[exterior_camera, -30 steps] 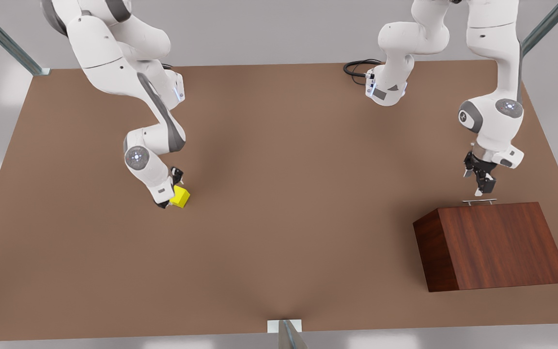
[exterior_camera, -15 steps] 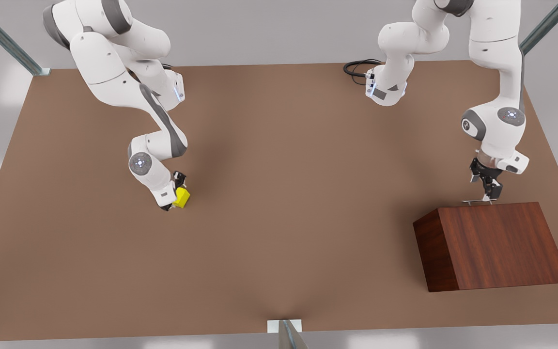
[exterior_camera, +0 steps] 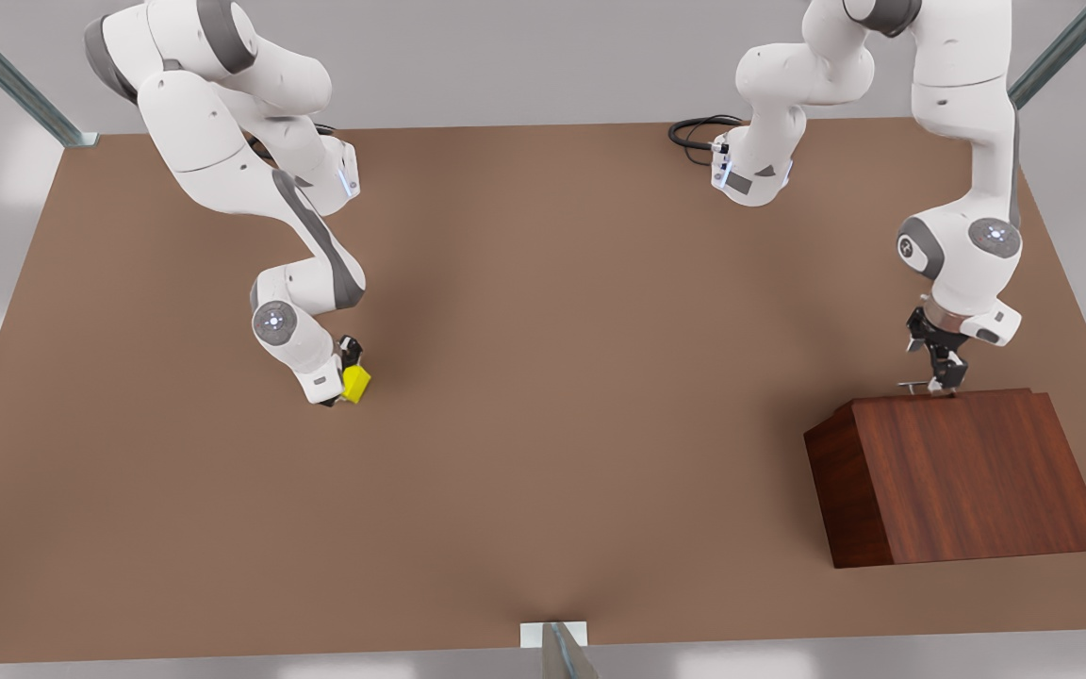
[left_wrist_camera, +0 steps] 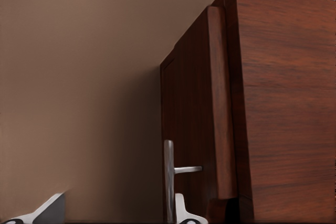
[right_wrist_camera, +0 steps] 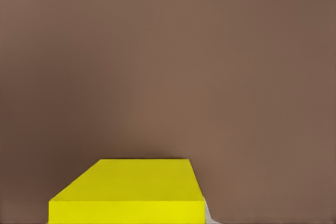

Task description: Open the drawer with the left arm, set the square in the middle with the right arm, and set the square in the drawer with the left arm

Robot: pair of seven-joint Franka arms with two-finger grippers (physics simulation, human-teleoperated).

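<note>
Both grippers have closed in: left gripper now hooks the drawer handle with one finger, drawer slightly out. Right gripper grips the square, unmoved.

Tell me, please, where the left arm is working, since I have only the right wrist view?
Observer: The left gripper is at the silver handle, on the front view's right.
Operator: Is the drawer open?
Observer: Slightly; the drawer front stands a little proud of the box.
Operator: And my square?
Observer: The square is at the right gripper, left of the table middle in the front view.
</note>
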